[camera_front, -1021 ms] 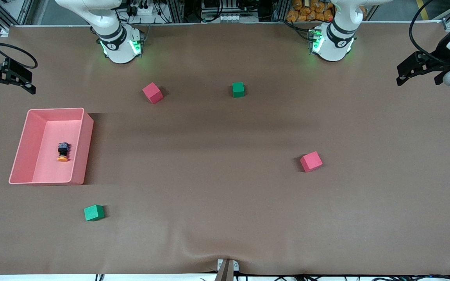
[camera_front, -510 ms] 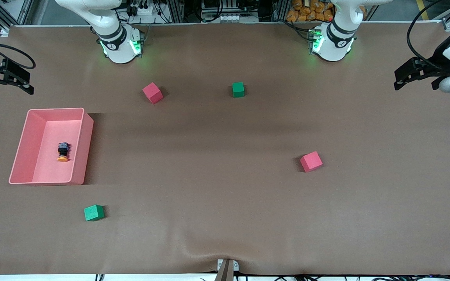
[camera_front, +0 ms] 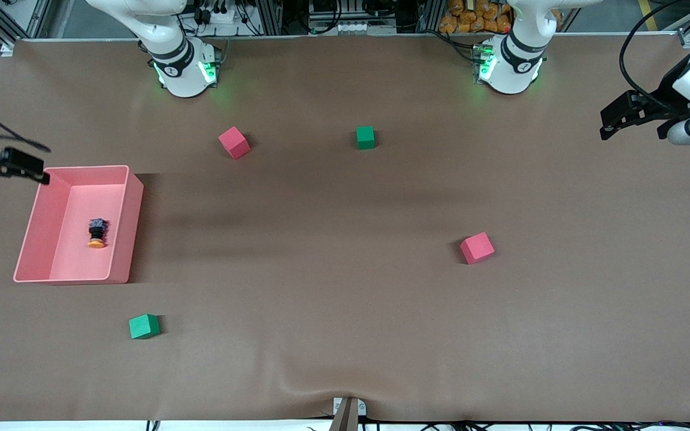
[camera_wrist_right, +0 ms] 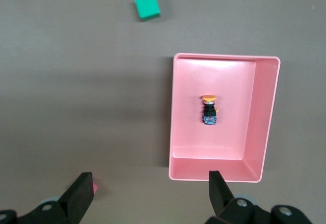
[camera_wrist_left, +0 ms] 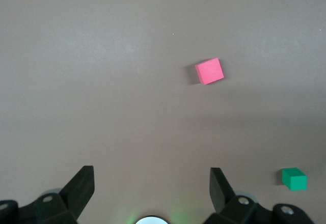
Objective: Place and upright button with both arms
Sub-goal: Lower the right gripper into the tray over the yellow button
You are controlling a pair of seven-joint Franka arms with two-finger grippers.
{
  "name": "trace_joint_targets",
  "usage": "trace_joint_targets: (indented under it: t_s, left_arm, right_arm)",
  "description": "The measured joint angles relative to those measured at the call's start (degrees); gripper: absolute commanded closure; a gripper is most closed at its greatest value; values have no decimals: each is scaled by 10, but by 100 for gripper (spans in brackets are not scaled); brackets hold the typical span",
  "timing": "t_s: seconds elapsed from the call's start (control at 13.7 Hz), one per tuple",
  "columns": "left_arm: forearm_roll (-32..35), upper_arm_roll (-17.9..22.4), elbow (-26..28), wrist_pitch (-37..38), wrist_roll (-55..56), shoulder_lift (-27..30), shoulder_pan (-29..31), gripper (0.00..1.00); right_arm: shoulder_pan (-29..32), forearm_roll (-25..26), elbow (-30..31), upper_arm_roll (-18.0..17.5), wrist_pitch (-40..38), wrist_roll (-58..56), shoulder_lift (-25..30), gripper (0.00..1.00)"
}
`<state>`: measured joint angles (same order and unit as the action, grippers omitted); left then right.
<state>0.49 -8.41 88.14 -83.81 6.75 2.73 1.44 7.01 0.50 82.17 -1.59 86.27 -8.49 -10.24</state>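
The button (camera_front: 97, 233) lies on its side in the pink bin (camera_front: 133, 221), its orange cap toward the front camera. The right wrist view shows it (camera_wrist_right: 209, 110) in the bin (camera_wrist_right: 266, 117) too. My right gripper (camera_front: 15, 173) hangs open and empty over the table at the bin's corner nearest the robot bases; its jaws (camera_wrist_right: 149, 177) are wide apart. My left gripper (camera_front: 629, 123) hangs open and empty over the left arm's end of the table, its jaws (camera_wrist_left: 150, 175) wide apart, away from the button.
A red cube (camera_front: 234, 142) and a green cube (camera_front: 365, 137) sit near the bases. Another red cube (camera_front: 477, 248) sits toward the left arm's end. A green cube (camera_front: 144, 326) lies nearer the camera than the bin. The left wrist view shows a red cube (camera_wrist_left: 209, 71) and a green cube (camera_wrist_left: 294, 178).
My right gripper has moved down toward the pink bin's corner. My left gripper has shifted slightly inward over the table. The button and the cubes have not moved.
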Motion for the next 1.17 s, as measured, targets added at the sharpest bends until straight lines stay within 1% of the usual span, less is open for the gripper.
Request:
trace_joint_targets:
  t_s: [0.29,0.44,0.58,0.8,1.02,1.17]
  left_arm:
    - [0,0,0,1,0,0,0,0]
    - [0,0,0,1,0,0,0,0]
    - [0,0,0,1,0,0,0,0]
    - [0,-1,0,1,0,0,0,0]
    - [0,-1,0,2,0,0,0,0]
    - [0,-1,0,2,0,0,0,0]
  right_arm:
    - [49,0,2,1,17,-11,-64,0]
    - [70,0,16,1,65,-50,-91,0]
    - [87,0,51,2,121,-69,-103,0]
    - [97,0,103,2,187,-74,-109,0]
    - [104,0,144,2,223,-83,-117,0]
    - [112,0,154,2,243,-107,-133,0]
